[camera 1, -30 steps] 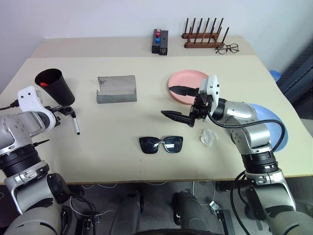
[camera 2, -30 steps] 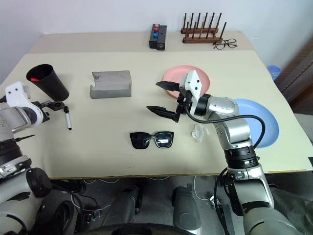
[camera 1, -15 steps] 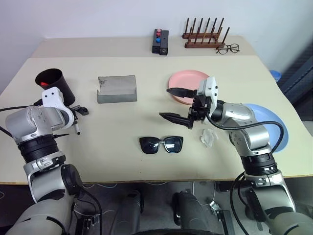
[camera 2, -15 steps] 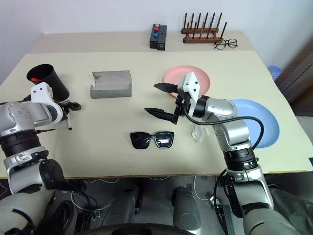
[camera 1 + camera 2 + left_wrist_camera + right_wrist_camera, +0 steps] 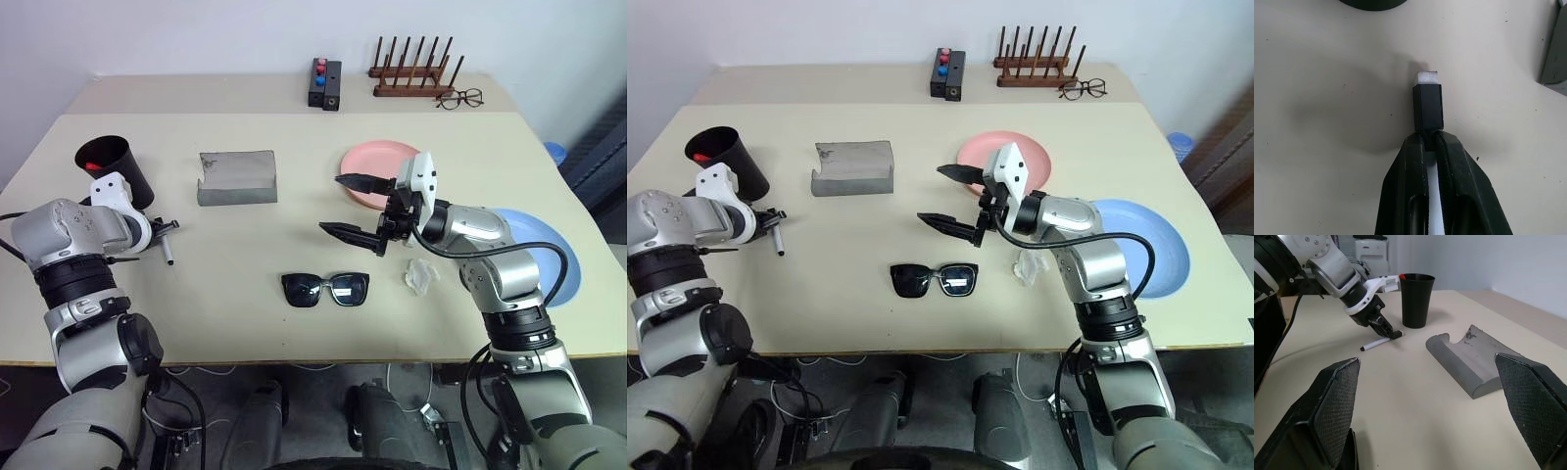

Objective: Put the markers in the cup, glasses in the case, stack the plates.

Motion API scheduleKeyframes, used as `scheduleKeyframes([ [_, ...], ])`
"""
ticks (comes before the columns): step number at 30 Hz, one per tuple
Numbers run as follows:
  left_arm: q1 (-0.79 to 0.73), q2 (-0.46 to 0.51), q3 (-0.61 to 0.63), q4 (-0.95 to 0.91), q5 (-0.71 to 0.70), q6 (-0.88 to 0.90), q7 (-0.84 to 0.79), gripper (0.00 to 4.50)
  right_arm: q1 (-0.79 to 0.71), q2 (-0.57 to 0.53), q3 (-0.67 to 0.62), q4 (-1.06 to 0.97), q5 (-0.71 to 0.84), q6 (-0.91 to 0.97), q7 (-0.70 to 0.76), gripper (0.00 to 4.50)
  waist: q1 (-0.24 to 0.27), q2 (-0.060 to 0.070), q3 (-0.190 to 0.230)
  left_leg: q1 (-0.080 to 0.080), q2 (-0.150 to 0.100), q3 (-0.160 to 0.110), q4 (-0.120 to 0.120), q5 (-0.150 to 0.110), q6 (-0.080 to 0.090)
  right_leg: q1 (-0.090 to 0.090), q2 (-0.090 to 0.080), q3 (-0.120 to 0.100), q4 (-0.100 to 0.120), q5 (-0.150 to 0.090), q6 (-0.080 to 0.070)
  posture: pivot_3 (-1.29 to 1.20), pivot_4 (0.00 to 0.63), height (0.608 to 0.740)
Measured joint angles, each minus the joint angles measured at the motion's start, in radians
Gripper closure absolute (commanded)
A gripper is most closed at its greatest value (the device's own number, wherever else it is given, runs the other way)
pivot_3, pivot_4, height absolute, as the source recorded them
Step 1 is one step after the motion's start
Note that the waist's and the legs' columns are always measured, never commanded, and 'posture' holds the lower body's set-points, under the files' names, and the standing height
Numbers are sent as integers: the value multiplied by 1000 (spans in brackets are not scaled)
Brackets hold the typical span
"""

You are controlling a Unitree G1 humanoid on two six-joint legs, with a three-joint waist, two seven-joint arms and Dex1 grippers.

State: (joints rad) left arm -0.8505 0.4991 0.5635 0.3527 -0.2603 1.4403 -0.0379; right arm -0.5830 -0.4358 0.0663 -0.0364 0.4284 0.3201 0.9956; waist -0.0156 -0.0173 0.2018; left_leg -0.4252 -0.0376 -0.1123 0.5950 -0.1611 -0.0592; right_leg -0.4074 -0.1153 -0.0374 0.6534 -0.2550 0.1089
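A: Where does the white marker (image 5: pixel 1428 105) sit against the left gripper (image 5: pixel 1432 147)?

B: Its white body runs between the two black fingers, whose jaws are pinched on it. The black cap end sticks out past the fingertips. In the head view the marker lies low over the counter (image 5: pixel 245 255), just beside the black cup (image 5: pixel 116 168), which holds a red-capped marker (image 5: pixel 91 164).

A: What differs from a second ago?

B: Then the left jaws stood spread by the marker; they have since closed on it, and the arm has come in toward the cup.

A: And the right gripper (image 5: pixel 355 207)?

B: Its jaws stay spread wide, hovering in the same spot above the counter near the pink plate (image 5: pixel 377 160). The sunglasses (image 5: pixel 325 288) lie in front of it, the grey case (image 5: pixel 236 177) beyond, the blue plate (image 5: pixel 549 245) partly behind the arm.
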Motion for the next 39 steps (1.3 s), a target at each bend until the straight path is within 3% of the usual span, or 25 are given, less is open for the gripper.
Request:
scheduleKeyframes([
  [3,1,13,-2,-5,-6,39,-19,4428,0,0,0,0,-3,0,-2,0,-2,0,0,0,0,0,0,0,0,0,0,0,0,0,0,0,150,740],
  [6,38,84,-61,-47,-57,129,-82,4428,0,-6,0,1,-7,0,-5,0,-7,0,0,0,0,0,0,0,0,-1,0,0,0,0,0,0,150,740],
  [11,142,364,-290,-113,-246,166,-262,4428,2,-10,-2,3,-14,-2,-6,0,-26,0,0,0,1,0,-2,0,0,-2,0,0,0,0,0,0,150,740],
  [14,163,462,-377,-203,-305,166,-356,4428,1,-3,0,4,-15,-4,-7,0,-23,0,0,0,0,0,-2,0,0,-1,-1,0,-2,0,-1,0,150,740],
  [19,229,463,-413,-239,-326,165,-405,4428,0,4,2,13,-21,-10,-8,0,-24,0,0,-1,0,0,-3,0,0,-1,-1,0,-3,0,-1,0,150,740],
  [20,242,459,-413,-243,-323,162,-408,3696,0,4,3,13,-21,-10,-9,0,-24,0,0,-1,0,0,-4,0,0,-1,-1,0,-3,0,-1,0,150,740],
  [22,266,460,-418,-256,-317,153,-416,2952,0,4,3,13,-21,-11,-9,0,-25,0,0,-1,0,0,-4,0,0,-2,-1,0,-3,0,-1,0,150,740],
  [27,269,463,-423,-255,-311,140,-438,522,0,3,3,13,-22,-11,-9,0,-25,0,0,-1,0,0,-4,0,0,-2,-1,0,-3,0,-1,0,150,740],
  [39,153,510,-543,-152,-286,95,-541,522,0,8,3,14,-23,-14,-19,0,-24,0,0,-1,0,0,-4,0,0,-1,-1,0,-4,0,-1,0,150,740],
])
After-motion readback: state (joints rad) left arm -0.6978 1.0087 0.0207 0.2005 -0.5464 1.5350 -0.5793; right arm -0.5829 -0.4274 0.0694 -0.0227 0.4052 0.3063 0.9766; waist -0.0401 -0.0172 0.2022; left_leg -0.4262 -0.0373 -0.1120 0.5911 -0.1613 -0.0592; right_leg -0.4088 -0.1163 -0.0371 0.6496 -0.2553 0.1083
